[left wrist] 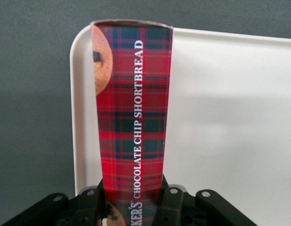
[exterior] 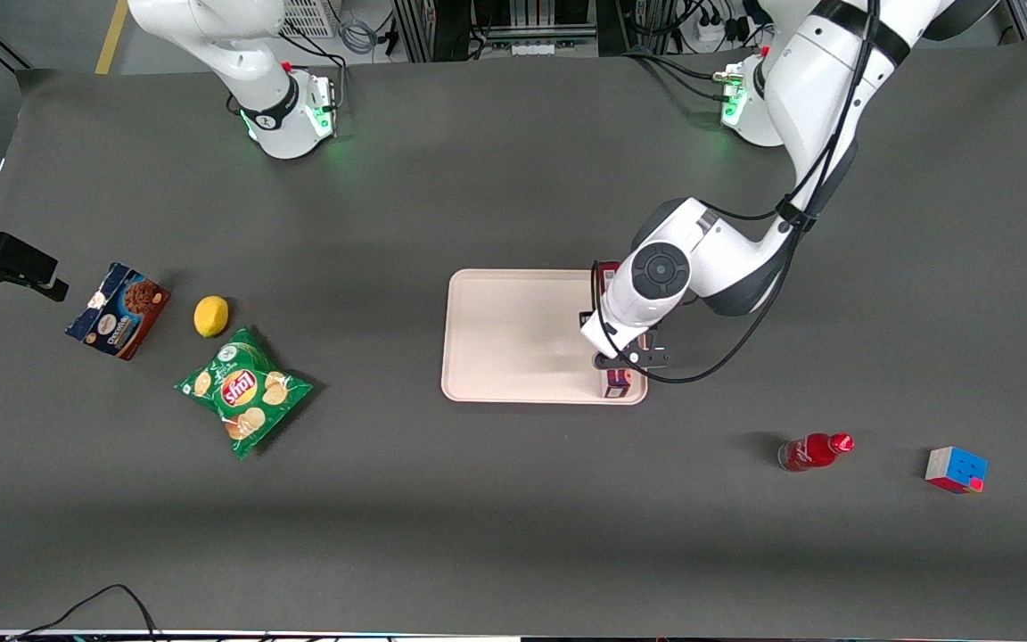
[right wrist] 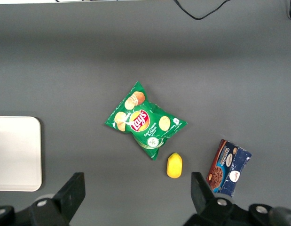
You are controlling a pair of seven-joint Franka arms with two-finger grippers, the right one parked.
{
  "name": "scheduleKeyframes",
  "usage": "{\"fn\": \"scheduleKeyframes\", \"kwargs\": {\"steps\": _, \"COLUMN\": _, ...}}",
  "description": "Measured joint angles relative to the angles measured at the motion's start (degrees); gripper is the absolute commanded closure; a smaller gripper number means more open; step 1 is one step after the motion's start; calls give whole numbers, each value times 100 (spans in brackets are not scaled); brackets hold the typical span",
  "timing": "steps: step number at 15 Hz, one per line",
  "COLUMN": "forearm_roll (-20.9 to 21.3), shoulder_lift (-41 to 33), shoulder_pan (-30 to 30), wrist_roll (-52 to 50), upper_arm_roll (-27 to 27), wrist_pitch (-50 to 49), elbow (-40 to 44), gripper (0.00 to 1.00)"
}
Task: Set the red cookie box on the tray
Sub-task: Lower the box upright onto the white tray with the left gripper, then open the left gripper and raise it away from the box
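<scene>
My left gripper (exterior: 626,358) is shut on the red cookie box (exterior: 617,382), a long plaid carton. The arm's wrist hides most of the box in the front view. The gripper holds the box over the pale tray (exterior: 513,334), along the tray's short edge toward the working arm's end. In the left wrist view the box (left wrist: 133,108) runs lengthwise away from the gripper (left wrist: 133,205), with a black finger (left wrist: 172,200) pressed on each long side. The tray (left wrist: 225,122) lies under and beside it. I cannot tell whether the box touches the tray.
Toward the parked arm's end lie a blue-and-brown cookie box (exterior: 117,309), a lemon (exterior: 210,316) and a green chips bag (exterior: 243,390). A red bottle (exterior: 815,452) and a colour cube (exterior: 956,470) lie nearer the front camera, toward the working arm's end.
</scene>
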Motion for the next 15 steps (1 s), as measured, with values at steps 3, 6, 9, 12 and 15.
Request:
{"fn": "scheduleKeyframes", "kwargs": {"steps": 3, "forearm_roll": 0, "shoulder_lift": 5, "shoulder_pan": 2, "wrist_roll": -9, "upper_arm_roll": 12, "wrist_pitch": 21, "elbow": -6, "gripper": 26}}
{"fn": "scheduleKeyframes", "kwargs": {"steps": 6, "forearm_roll": 0, "shoulder_lift": 28, "shoulder_pan": 2, "wrist_roll": -23, "upper_arm_roll": 17, "wrist_pitch": 170, "elbow": -10, "gripper": 0}}
{"fn": "scheduleKeyframes", "kwargs": {"steps": 9, "forearm_roll": 0, "shoulder_lift": 73, "shoulder_pan": 9, "wrist_roll": -32, "upper_arm_roll": 60, "wrist_pitch": 217, "elbow": -10, "gripper": 0}}
{"fn": "scheduleKeyframes", "kwargs": {"steps": 12, "forearm_roll": 0, "shoulder_lift": 72, "shoulder_pan": 30, "wrist_roll": -33, "upper_arm_roll": 77, "wrist_pitch": 217, "elbow": 17, "gripper": 0}}
{"fn": "scheduleKeyframes", "kwargs": {"steps": 15, "forearm_roll": 4, "shoulder_lift": -13, "shoulder_pan": 32, "wrist_roll": -33, "upper_arm_roll": 66, "wrist_pitch": 76, "elbow": 202, "gripper": 0}}
